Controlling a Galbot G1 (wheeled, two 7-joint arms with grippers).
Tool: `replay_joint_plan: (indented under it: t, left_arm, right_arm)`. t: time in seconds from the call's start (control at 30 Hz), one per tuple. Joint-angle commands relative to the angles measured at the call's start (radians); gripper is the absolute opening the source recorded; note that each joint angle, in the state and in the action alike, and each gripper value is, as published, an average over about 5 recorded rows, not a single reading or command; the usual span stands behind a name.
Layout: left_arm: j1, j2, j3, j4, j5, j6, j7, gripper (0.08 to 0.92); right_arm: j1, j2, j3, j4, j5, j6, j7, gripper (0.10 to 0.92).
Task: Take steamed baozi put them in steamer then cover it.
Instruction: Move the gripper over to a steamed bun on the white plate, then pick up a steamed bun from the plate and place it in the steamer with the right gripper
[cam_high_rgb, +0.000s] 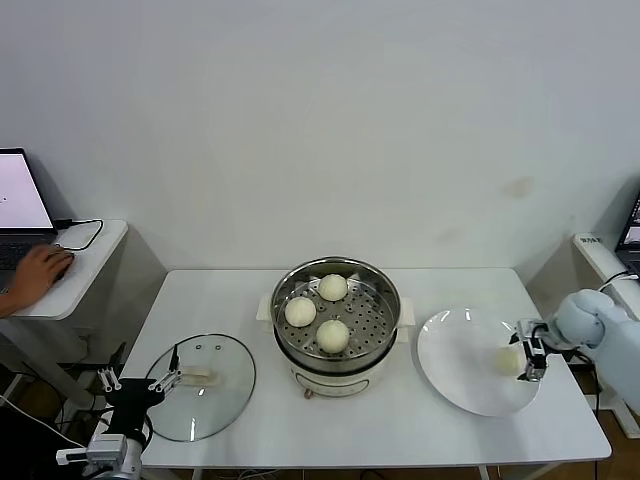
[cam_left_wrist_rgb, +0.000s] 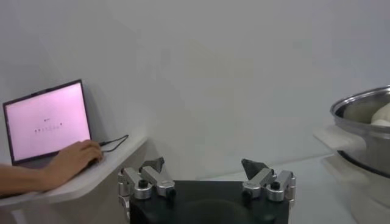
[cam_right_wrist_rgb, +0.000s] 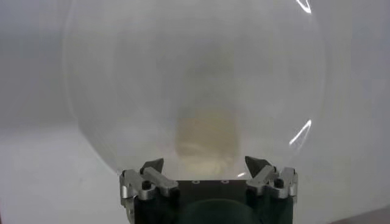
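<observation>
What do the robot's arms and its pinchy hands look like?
The right arm is chunky, rounded and pale bluish-white, like smooth plastic. The right gripper is a black block with two silver metal fingers tipped with dark pads. The left gripper looks the same: black body, silver jointed fingers with round black screws and dark pointed tips. Its wrist piece is silver-grey.

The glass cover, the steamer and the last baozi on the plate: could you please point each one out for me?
cover (cam_high_rgb: 200, 401), head view, on the clear glass beside its handle.
steamer (cam_high_rgb: 337, 267), head view, on the far steel rim.
last baozi (cam_high_rgb: 508, 359), head view, on its visible top, beside the right gripper (cam_high_rgb: 530, 359).
</observation>
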Motion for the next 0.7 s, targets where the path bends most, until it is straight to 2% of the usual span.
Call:
replay_joint_plan:
  t: [0.03,0.47,0.7]
  left_arm:
    - [-0.001,-0.003,0.002,0.003,0.001,0.0,0.0,0.823]
    - [-0.002,-0.003,0.007,0.005,0.001,0.0,0.0,0.823]
    - [-0.006,-0.006,0.02,-0.001,0.008,0.001,-0.001,0.823]
  right_arm:
    - [0.014,0.045,-0.003,-0.045,-0.019,0.004,0.005,0.766]
    - [0.024,0.016,-0.02,-0.029,-0.015,0.009,-0.02,0.657]
    - [0.076,-0.024,-0.057,0.018,0.028,-0.004,-0.025,0.547]
